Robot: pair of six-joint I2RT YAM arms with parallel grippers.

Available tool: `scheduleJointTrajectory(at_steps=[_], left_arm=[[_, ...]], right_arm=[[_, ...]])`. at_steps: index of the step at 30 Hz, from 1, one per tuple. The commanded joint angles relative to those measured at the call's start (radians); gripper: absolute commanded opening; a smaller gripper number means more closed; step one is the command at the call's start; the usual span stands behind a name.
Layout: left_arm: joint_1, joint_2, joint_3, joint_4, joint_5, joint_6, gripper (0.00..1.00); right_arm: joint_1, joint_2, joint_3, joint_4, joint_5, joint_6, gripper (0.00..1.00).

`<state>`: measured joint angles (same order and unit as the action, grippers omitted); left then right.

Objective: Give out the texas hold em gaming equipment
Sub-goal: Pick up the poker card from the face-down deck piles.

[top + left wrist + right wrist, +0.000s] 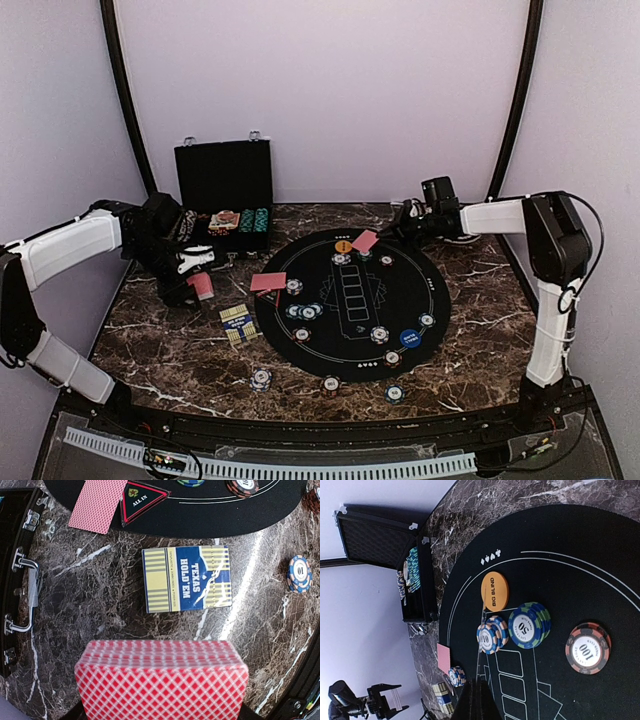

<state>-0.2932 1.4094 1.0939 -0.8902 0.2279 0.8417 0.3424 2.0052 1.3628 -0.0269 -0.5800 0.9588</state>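
Although chips and buttons are already spread around the round black mat [350, 350], the dealing looks barely begun. The left end effector [196, 278] is clenched on a thick deck of red-backed cards [161, 680], held above the marble tabletop [170, 350] off the mat's 9 o'clock side, just left of the blue-and-yellow card box [186, 579]. The right end effector [380, 237] is closed at the mat's 12 o'clock edge and appears to pinch a single pink-backed card [365, 241]; its wrist view shows that card only edge-on.

Laid out so far:
- One dealt card [268, 282] lies face down on the mat rim at 9 to 10 o'clock, beside the triangular all-in marker [141, 500].
- The orange big blind disc [494, 591] sits near 12 o'clock.
- The blue button disc [410, 338] sits at about 4 o'clock.
- Chip stacks [380, 335] lie at several places on the mat, and three more [261, 379] sit on the marble around 6 to 7 o'clock.

Judging by the deck's thickness, nearly every hand remains to be dealt. The open black case [225, 195] at 10 o'clock holds further chips.
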Motion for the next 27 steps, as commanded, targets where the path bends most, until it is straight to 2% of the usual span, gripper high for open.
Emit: scheduleJointTrajectory(at_steps=[1,13,18,19,20,23,27], left_arm=[[-0.035,0.000,0.030,-0.019,0.012,-0.022,0.21],[-0.087,0.005,0.016,-0.006,-0.012,-0.035,0.20],[-0.110,0.007,0.013,0.006,-0.016,-0.053,0.20],[-0.116,0.006,0.012,0.009,-0.015,-0.055,0.19],[-0.119,0.004,0.010,0.014,-0.014,-0.060,0.19],[-0.137,0.002,0.006,0.018,-0.015,-0.071,0.19],[-0.153,0.002,0.007,0.014,-0.013,-0.077,0.19]], right_arm=[[-0.013,0.074,0.084,-0.046,0.007,-0.058,0.00],[-0.033,0.260,0.326,-0.165,0.000,-0.105,0.00],[-0.033,0.265,0.370,-0.231,0.038,-0.147,0.16],[-0.034,0.254,0.368,-0.238,0.054,-0.156,0.21],[-0.033,0.241,0.364,-0.244,0.073,-0.164,0.30],[-0.032,0.187,0.343,-0.265,0.119,-0.192,0.44],[-0.024,0.098,0.277,-0.261,0.167,-0.209,0.55]])
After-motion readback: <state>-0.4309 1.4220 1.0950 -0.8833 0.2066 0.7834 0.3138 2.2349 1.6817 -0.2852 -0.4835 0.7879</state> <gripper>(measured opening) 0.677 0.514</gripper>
